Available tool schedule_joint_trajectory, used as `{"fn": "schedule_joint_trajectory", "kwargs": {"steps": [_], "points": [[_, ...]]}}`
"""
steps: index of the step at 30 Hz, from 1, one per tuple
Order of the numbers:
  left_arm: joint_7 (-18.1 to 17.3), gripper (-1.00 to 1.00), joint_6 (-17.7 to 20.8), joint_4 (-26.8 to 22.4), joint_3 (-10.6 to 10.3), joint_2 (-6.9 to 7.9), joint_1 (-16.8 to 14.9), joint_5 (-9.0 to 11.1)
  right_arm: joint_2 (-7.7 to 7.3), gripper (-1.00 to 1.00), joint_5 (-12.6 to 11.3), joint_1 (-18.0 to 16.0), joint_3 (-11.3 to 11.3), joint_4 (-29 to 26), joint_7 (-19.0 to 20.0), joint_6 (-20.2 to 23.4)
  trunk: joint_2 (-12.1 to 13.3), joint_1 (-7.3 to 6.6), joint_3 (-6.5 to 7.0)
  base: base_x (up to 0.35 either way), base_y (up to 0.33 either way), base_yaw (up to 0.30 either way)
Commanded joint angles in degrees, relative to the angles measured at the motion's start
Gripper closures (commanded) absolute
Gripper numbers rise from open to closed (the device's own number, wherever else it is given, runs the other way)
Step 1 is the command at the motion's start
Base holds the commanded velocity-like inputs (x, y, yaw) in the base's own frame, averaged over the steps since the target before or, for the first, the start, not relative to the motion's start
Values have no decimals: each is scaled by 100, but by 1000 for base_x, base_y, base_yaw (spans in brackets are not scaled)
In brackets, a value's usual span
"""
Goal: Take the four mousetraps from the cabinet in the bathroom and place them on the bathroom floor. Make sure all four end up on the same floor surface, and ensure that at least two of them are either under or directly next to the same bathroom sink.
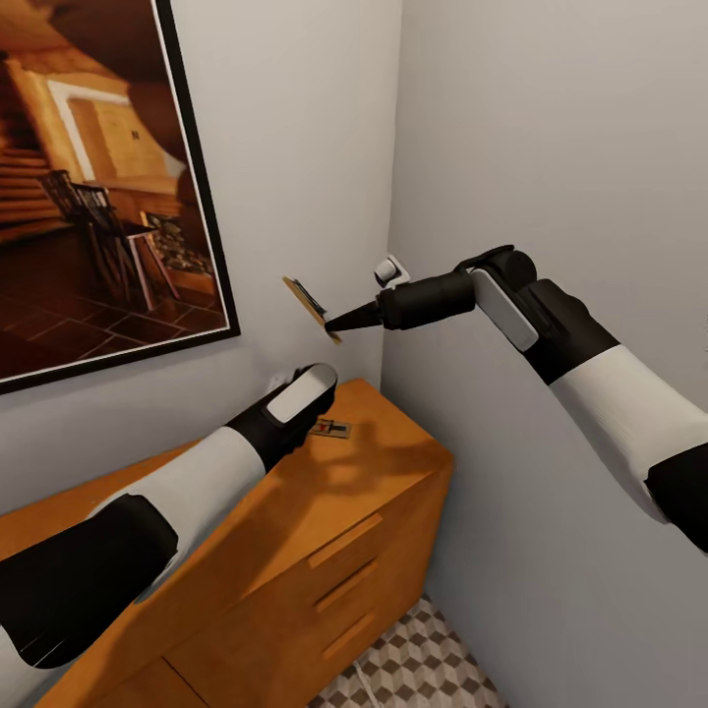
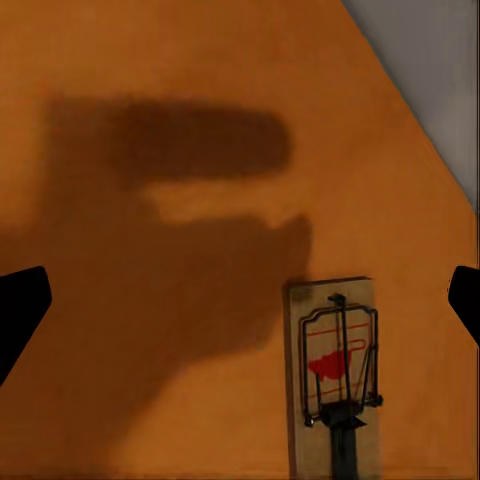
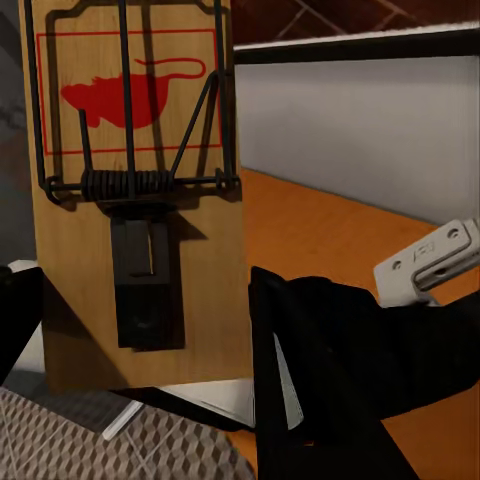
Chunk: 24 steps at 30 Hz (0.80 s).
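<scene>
The right hand (image 1: pixel 339 321) pinches one mousetrap (image 1: pixel 311 307) by its lower edge, holding it tilted in the air above the cabinet (image 1: pixel 295 521), close to the room's corner and just beside the framed picture (image 1: pixel 98 177). In the right wrist view this mousetrap (image 3: pixel 130 190) shows its wire spring and red rodent print.

A second mousetrap (image 1: pixel 329 428) lies flat on the cabinet top, near the back edge (wall close behind). The left hand (image 1: pixel 313 418) hovers over it, fingers spread wide, touching nothing.

Patterned bathroom floor (image 1: pixel 423 669) shows in front of the cabinet.
</scene>
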Motion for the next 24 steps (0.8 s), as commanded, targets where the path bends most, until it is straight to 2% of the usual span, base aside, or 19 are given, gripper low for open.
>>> {"fn": "schedule_joint_trajectory", "kwargs": {"steps": [1, 8, 13, 14, 15, 20, 24], "points": [[11, -100, -23, -47, -32, 2, -10, 32, -5, 100, -27, -8, 13, 3, -5, 36, -4, 0, -7, 0, -16, 0], [22, -100, -21, -211, -27, 14, -10, 53, 3, 100, -27, -8, 19, 7, -261, 36, -4, 0, -7, 0, -5, 0], [19, -100, -39, -226, -25, 4, -10, 268, 52, 100, -25, -8, 15, 8, -307, 36, -4, 0, -7, 0, 0, 0], [16, -100, -99, -189, -25, 2, -10, 412, 72, 100, -20, -4, 14, 13, -324, 36, -4, 0, -7, 0, 0, 0], [16, -100, -167, -178, -24, 2, -10, 460, 81, 100, -19, -2, 14, 14, -331, 36, -4, 0, -7, 0, 0, 0], [4, -100, -557, -103, -28, 1, -1, 538, 176, 100, -18, 0, 13, 15, -399, 36, -4, 0, -7, 0, 0, 0], [-34, -100, -806, 266, -32, -5, 73, 544, 294, 100, -18, 20, 13, 15, -700, 33, -4, 0, -7, 0, 0, 0]]}}
